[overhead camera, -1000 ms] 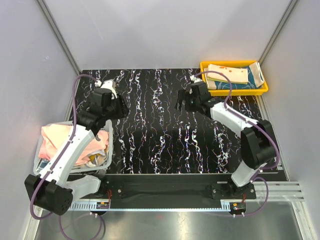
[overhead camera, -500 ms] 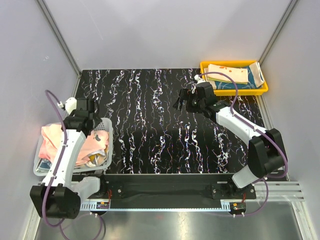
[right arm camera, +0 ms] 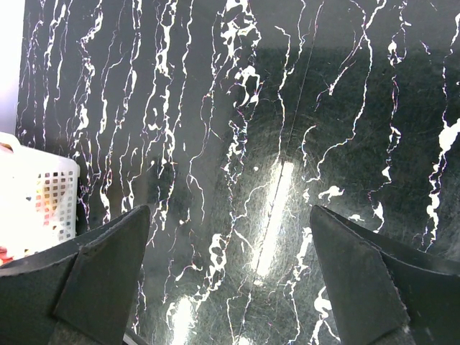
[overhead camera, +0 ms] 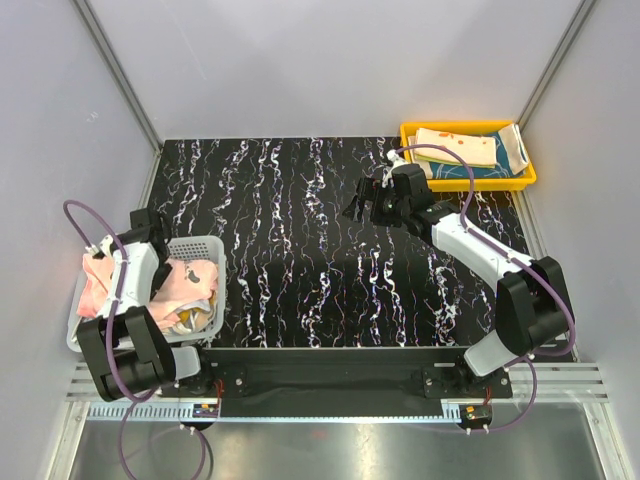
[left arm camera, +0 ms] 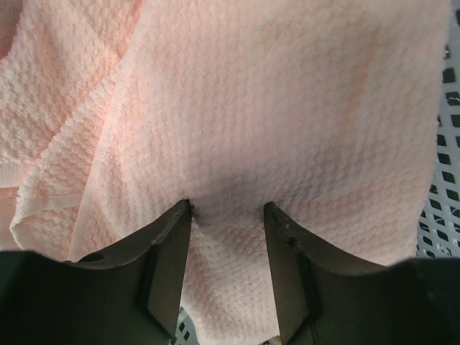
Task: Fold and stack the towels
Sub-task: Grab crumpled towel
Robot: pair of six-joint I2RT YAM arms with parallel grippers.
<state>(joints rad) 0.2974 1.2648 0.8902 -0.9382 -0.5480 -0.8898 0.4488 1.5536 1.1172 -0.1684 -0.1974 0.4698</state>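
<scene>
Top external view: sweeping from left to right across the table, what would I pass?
White mesh basket holding a pink towel → bare black marbled table → right claw, open above the table → yellow tray with folded towels.

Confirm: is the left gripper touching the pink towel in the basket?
Touching. Left wrist view: the fingertips of the left gripper press into the pink towel, and the cloth dimples and darkens between them.
</scene>
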